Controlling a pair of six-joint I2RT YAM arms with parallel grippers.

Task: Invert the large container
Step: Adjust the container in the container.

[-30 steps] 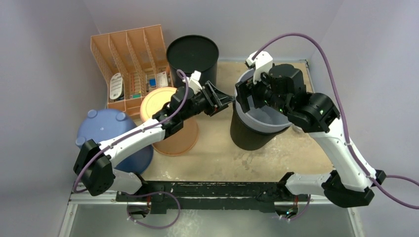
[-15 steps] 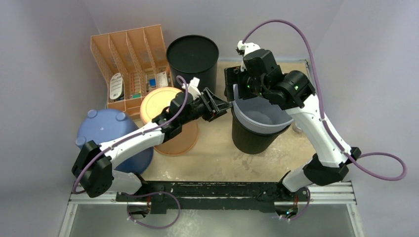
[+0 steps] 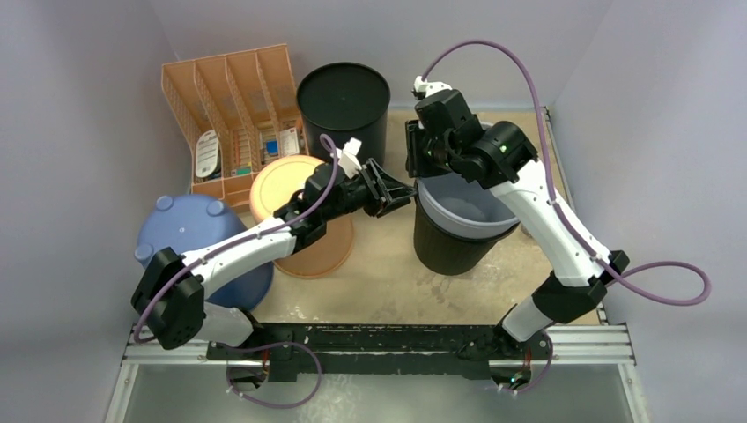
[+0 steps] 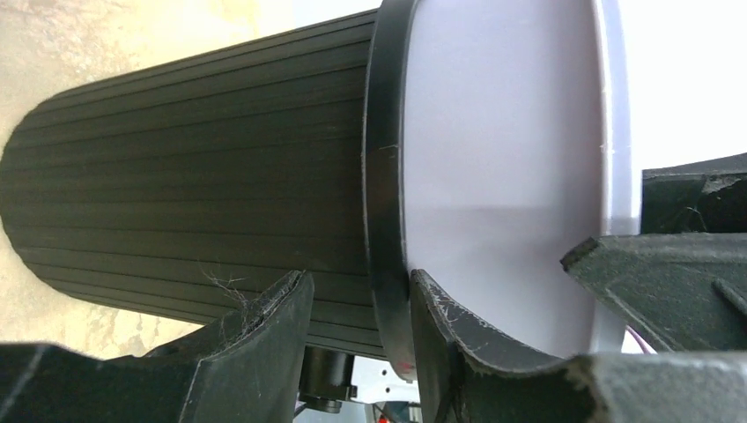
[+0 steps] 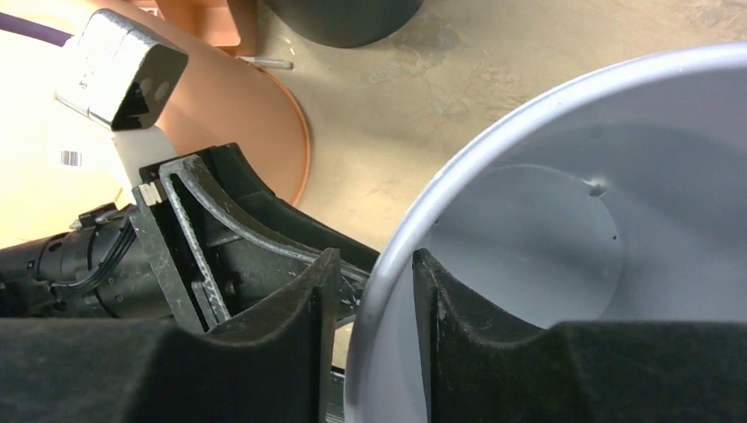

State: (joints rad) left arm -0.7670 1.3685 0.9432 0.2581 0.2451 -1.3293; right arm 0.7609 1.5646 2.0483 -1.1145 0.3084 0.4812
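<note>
One black ribbed plastic bin with a pale inside (image 3: pixel 454 242) stands upright on the counter (image 3: pixel 388 278). Two grippers straddle its rim: the left gripper (image 4: pixel 359 282) jaws are visibly parted, while whether the right gripper (image 5: pixel 372 260) jaws grip is unclear.

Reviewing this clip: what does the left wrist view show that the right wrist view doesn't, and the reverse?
Only the left wrist: the large container's black ribbed outer wall, with the left claw straddling its rim. Only the right wrist: the container's grey floor, the orange tub beyond, and the right claw straddling the rim. Both: the rim, the pale interior, and the other arm's claw close by.
</note>
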